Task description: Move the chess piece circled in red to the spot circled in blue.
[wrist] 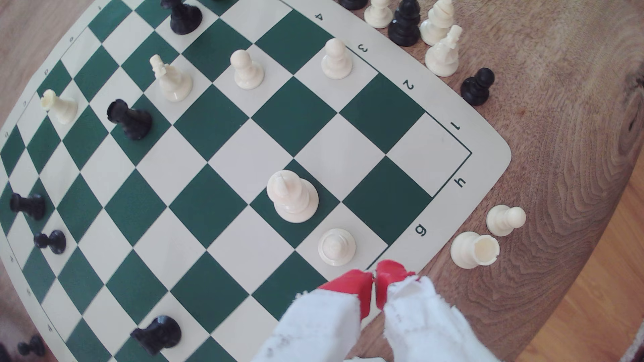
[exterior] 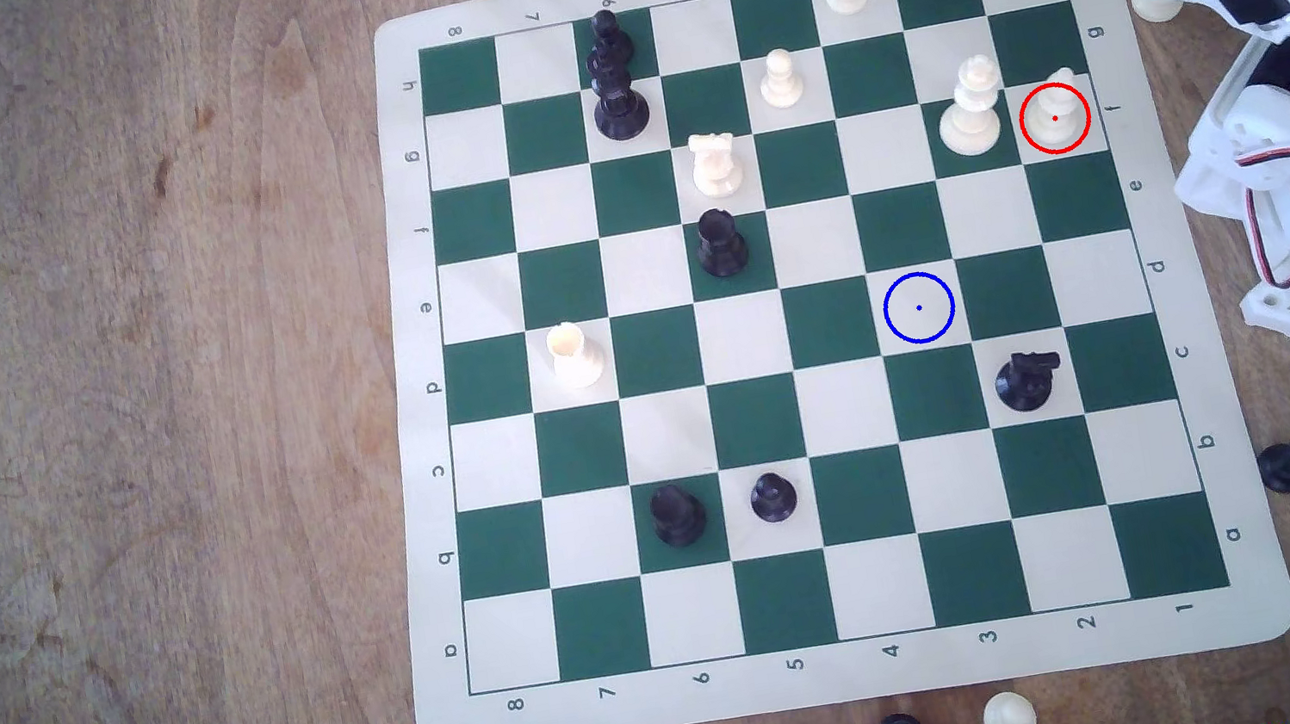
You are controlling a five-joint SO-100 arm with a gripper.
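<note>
From where I sit, the job has not started in any way that counts. The chess piece (exterior: 1055, 110) stands upright inside the red ring on a pale square at the board's edge, on the exterior view's right, in the row lettered f. In the wrist view I see the same chess piece (wrist: 336, 247) from above, just ahead of the end effector (wrist: 374, 275).

The end effector has its 2 red fingertips (wrist: 352, 280) pressed together with only a thin seam between them, and nothing is held. It hovers over the board's pale border, close to the piece but apart from it.

The spot (exterior: 919, 308) is a bare pale square under the blue ring, well apart from the piece and further toward the exterior view's left. No piece sits on it.

A taller cream piece (exterior: 969, 108) with a crowned top stands on the green square just beside my target, so I judge the approach will be tight on that side.

Everything is left to do: spread the fingers, close on the piece, lift, carry it across to the blue ring, and set it down upright.
</note>
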